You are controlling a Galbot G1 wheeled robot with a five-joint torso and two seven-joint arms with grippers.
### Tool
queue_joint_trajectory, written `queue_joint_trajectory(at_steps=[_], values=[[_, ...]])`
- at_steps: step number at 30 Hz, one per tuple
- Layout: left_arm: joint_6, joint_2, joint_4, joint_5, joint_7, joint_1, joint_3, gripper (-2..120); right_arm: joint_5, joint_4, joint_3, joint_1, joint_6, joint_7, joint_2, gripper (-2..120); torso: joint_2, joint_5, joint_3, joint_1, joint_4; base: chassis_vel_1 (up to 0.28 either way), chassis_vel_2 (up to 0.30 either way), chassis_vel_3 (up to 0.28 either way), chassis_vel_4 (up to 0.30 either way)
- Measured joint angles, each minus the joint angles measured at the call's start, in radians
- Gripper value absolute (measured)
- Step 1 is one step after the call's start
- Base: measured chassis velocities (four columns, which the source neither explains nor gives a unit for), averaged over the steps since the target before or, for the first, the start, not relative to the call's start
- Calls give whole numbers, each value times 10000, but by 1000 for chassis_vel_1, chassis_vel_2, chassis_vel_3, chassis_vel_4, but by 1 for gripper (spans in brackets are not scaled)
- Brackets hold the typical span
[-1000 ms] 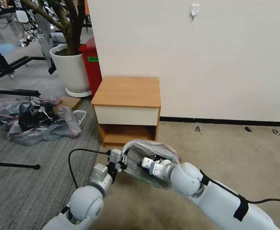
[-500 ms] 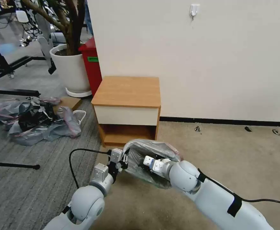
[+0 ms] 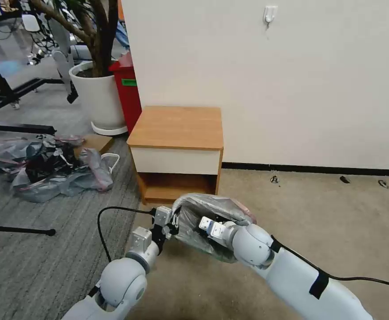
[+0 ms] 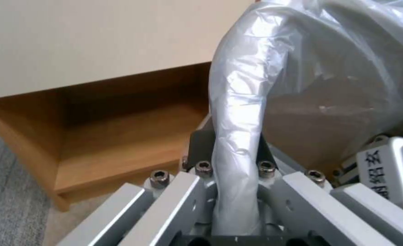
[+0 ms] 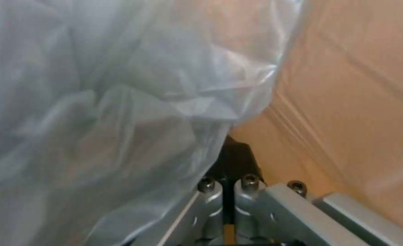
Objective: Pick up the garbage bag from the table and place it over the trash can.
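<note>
The garbage bag [image 3: 212, 211], grey and crinkly with a pink band at its edge, hangs open low over the beige carpet in front of the table [image 3: 176, 126]. My left gripper [image 3: 172, 222] is shut on a twisted fold of the garbage bag [image 4: 238, 112], just before the table's open shelf [image 4: 119, 136]. My right gripper [image 3: 203, 224] reaches into the bag's mouth; in its wrist view the right gripper [image 5: 231, 160] has its fingers pressed together at the garbage bag's [image 5: 119, 102] edge. The trash can is hidden under the bag and my arms.
A heap of grey and black bags [image 3: 48, 169] lies on the grey carpet to the left. Behind it stand a white plant pot [image 3: 99, 95] and a red bin [image 3: 128, 89]. A black bar [image 3: 17, 230] lies on the floor at left. Open carpet extends to the right.
My right arm has shifted slightly left and forward, and the bag's right edge has spread a little outward. The left arm has stayed put.
</note>
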Motion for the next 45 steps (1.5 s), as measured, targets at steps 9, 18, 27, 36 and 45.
queue_joint_trajectory(at_steps=[9,18,27,36,45], values=[[9,-44,-39,0,-6,45,20,2,-7,-443,-69,52,0,300,201,0,0,0,0,0,0,0,0,0,0],[19,-91,-132,0,-21,182,-1,2,-7,-942,-143,83,5,653,356,0,0,0,0,0,0,0,0,0,0],[43,-108,-192,-15,-21,239,-3,2,-12,-1246,-205,68,15,915,483,0,0,0,1,0,0,0,0,0,0],[41,-111,-17,-33,-48,101,-49,2,124,-945,-166,3,16,1174,379,0,0,0,0,0,1,0,0,0,0],[-121,-196,435,-101,-259,-170,-164,2,313,-79,-97,-281,17,1226,52,0,0,0,0,0,0,0,0,0,0]])
